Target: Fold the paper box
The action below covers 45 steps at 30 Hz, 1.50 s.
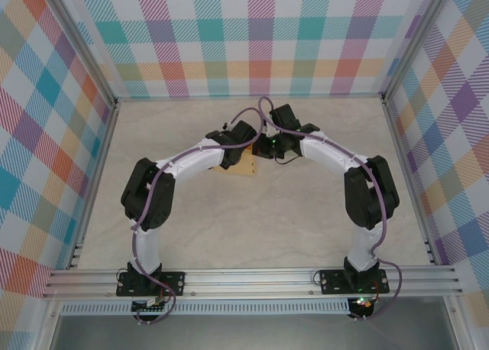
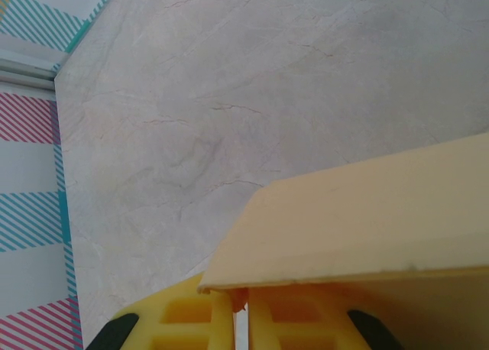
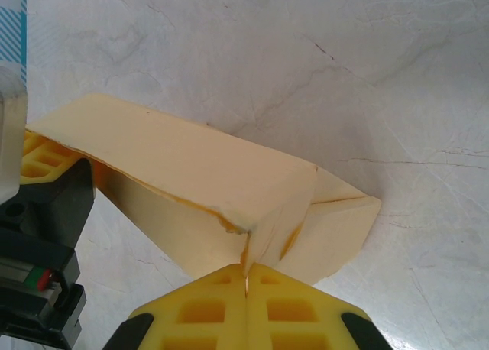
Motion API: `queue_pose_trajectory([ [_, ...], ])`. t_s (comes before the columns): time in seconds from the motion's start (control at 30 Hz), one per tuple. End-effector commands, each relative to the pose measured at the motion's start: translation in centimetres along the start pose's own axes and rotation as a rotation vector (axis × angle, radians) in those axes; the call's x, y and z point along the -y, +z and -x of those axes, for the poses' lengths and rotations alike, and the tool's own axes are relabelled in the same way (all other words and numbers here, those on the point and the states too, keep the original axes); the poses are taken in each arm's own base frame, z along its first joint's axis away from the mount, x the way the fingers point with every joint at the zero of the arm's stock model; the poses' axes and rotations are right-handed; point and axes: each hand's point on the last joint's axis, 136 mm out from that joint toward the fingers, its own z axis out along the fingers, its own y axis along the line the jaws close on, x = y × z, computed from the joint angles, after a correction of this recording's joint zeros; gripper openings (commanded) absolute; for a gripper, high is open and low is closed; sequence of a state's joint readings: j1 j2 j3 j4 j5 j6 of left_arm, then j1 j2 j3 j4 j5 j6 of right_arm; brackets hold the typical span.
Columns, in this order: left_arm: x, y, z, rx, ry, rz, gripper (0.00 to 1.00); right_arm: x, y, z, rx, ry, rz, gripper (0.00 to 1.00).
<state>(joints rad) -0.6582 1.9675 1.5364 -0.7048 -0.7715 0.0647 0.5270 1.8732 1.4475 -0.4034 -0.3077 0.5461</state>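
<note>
Your left gripper [image 2: 240, 304] sits at the bottom edge, its yellow fingers [image 2: 183, 313] slightly apart at the lower edge of the paper box [image 2: 367, 212]. The tan panel slants up to your right, above the pale marbled table [image 2: 229, 82]. A striped wall [image 2: 27, 220] borders the left.

No text, label, brand or number can be read anywhere

Pale marbled tabletop [image 1: 252, 228] enclosed by pastel plaid walls [image 1: 260, 37], aluminium rail [image 1: 252, 281] along the near edge
</note>
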Motion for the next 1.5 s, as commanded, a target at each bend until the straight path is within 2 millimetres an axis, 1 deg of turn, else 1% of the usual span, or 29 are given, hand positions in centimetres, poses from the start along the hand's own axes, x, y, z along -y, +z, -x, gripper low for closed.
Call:
queue_pose_trajectory([
  [0.0, 5.8, 0.4, -2.2, -0.067, 0.134, -0.161, 0.11, -4.4, 0.1, 1.6, 0.044, -0.087, 0.139, 0.00],
  [0.1, 5.7, 0.3, -2.1, -0.066, 0.125, -0.159, 0.10, -4.1, 0.7, 0.7, 0.016, -0.111, 0.122, 0.00],
  [0.27, 5.2, 0.0, -2.1, -0.062, 0.095, -0.146, 0.11, -2.7, 1.9, -1.1, -0.024, -0.144, 0.056, 0.00],
  [0.47, 4.4, 0.0, -2.5, -0.060, 0.056, -0.114, 0.11, -1.1, 1.9, -2.7, -0.037, -0.191, -0.022, 0.00],
  [0.6, 4.1, -0.3, -2.3, -0.041, 0.019, -0.114, 0.11, 0.0, 2.6, -3.8, -0.065, -0.193, -0.046, 0.00],
  [0.7, 4.2, -0.5, -2.3, -0.034, 0.005, -0.128, 0.11, 0.1, 2.8, -4.2, -0.065, -0.188, -0.032, 0.00],
  [0.77, 4.3, -0.5, -2.3, -0.033, -0.005, -0.134, 0.11, -0.4, 2.5, -4.0, -0.057, -0.190, -0.015, 0.00],
  [0.8, 4.3, -0.5, -2.3, -0.033, -0.005, -0.134, 0.11, -0.9, 2.2, -3.9, -0.051, -0.195, -0.002, 0.03],
  [0.87, 4.3, -0.5, -2.4, -0.034, -0.007, -0.131, 0.11, -1.9, 1.2, -3.3, -0.028, -0.215, 0.017, 0.17],
  [0.93, 4.1, -0.5, -2.5, -0.035, -0.006, -0.123, 0.11, -2.6, 0.1, -2.7, -0.005, -0.232, 0.019, 0.24],
  [0.97, 4.1, -0.5, -2.5, -0.035, -0.005, -0.122, 0.11, -2.9, -0.5, -2.3, 0.011, -0.239, 0.017, 0.29],
  [1.07, 4.1, -0.4, -2.6, -0.036, -0.006, -0.121, 0.11, -3.5, -1.9, -1.7, 0.041, -0.253, 0.004, 0.39],
  [1.17, 4.2, -0.3, -2.7, -0.040, -0.004, -0.118, 0.11, -3.2, -3.1, -1.5, 0.064, -0.253, -0.028, 0.48],
  [1.33, 4.2, -0.3, -2.7, -0.043, 0.000, -0.119, 0.11, -2.1, -4.2, -1.2, 0.087, -0.223, -0.076, 0.60],
  [1.47, 4.4, -0.2, -2.7, -0.047, 0.002, -0.123, 0.11, -1.6, -5.2, -0.4, 0.121, -0.195, -0.080, 0.61],
])
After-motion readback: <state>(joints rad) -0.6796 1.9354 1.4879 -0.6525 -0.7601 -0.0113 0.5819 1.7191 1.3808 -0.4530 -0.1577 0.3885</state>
